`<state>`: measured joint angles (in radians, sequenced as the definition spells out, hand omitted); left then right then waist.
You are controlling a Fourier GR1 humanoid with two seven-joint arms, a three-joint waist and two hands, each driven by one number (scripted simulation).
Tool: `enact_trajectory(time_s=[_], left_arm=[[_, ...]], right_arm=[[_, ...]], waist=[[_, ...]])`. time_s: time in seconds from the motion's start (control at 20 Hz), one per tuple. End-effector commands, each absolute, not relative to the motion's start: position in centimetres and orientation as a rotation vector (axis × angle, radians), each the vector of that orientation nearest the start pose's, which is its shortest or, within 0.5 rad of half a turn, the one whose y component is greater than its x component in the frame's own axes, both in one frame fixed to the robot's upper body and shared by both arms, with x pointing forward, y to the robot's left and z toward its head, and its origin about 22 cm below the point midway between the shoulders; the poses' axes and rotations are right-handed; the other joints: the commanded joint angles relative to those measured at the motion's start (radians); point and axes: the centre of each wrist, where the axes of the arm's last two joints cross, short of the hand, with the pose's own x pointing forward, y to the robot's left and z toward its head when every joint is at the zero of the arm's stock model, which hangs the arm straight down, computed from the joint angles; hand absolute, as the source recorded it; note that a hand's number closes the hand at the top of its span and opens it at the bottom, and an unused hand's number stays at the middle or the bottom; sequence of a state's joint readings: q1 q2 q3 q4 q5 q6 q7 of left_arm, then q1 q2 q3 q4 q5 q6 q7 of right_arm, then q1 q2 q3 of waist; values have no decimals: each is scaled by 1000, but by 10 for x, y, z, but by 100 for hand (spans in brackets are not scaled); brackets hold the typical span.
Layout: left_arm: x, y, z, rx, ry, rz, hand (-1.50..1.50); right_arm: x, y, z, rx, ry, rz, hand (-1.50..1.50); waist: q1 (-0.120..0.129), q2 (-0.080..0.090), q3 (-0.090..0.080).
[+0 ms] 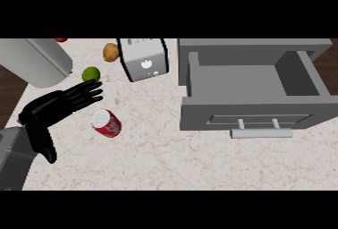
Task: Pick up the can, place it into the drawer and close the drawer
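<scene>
Red can (106,123) standing upright on marbled desk (165,156), just right of left hand (56,107) | hand wide, fingers straight, holding nothing | lime (91,74) at fingertips | potato (111,53), toaster (143,58) behind | grey drawer (254,96) pulled out at right, well apart from can

You have the red can (105,124) left of centre in the frame, standing upright on the counter with its silver top facing up. The grey drawer (254,91) sits at upper right, pulled open, its handle toward the frame's bottom.
</scene>
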<state>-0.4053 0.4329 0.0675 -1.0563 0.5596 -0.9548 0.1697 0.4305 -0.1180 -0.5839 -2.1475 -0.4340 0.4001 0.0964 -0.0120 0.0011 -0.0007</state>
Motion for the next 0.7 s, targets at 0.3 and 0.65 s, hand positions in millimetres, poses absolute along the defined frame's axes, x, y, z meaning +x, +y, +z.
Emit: enact_trajectory(time_s=[0.3, 0.65], left_arm=[[348, 335, -4, -644, -1354, -556, -150], [338, 366, -28, -608, -1334, -512, -150]], right_arm=[[86, -375, 107, -188, -1765, -65, -150], [71, -381, 95, -181, -1781, -97, -150]], waist=[[-8, 3, -1], [-14, 4, -1]])
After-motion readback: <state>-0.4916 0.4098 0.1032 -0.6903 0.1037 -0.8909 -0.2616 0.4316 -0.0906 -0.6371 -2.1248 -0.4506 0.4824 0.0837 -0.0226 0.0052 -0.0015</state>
